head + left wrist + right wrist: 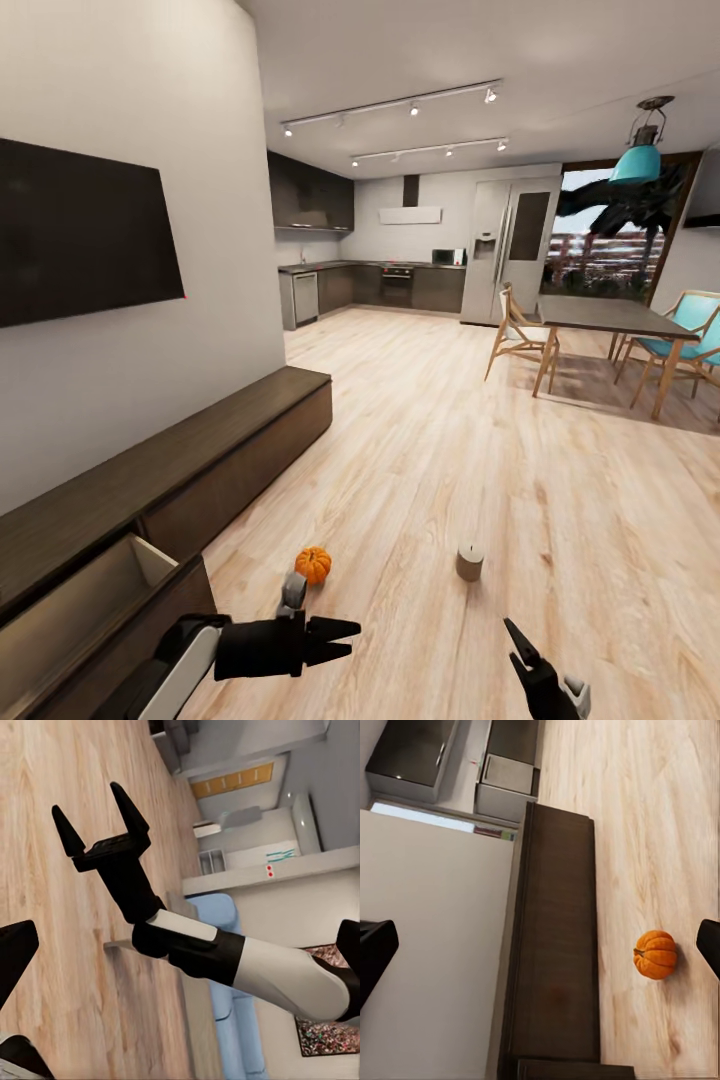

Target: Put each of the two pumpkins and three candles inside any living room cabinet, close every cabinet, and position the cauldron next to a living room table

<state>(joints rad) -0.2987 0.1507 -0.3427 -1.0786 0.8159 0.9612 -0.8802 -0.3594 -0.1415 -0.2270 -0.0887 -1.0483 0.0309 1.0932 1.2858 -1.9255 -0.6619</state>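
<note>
Pumpkin (313, 565): one item, orange, ribbed, dark stem, lying loose on the wood floor (480, 440). Not held.

Head view. Pumpkin sits just ahead of the left jaws (335, 638), near them but apart. Candle (469, 562): one beige stub, upright on the floor, well ahead of the right jaws (522, 645) and well apart from the pumpkin. Cabinet (200, 450): long dark-brown unit along the wall under a black screen (80, 235); nearest drawer (90, 590) pulled out beside the left arm, pale inside, nothing seen in it. Judged: drawer stands ready as the drop point, so the floor items near it are next for collection. Left arm low, forearm level, jaws spread and pointing across toward the right arm. Right jaws low, prongs apart, tips raised forward. Dining table (610, 318) and chairs far beyond.

Left wrist view. Right arm's jaws (101, 814) seen from the side, two black prongs parted, nothing between them, floor behind. White-and-black forearm angled down to them. Own finger tips dark at the frame edges, wide apart.

Right wrist view. Pumpkin (655, 955) on the floor just beside the cabinet (555, 945) front, touching nothing else. Own prongs dark at opposite frame edges, spread, the pumpkin close to one prong. Judged: neither arm yet committed to a grasp.
</note>
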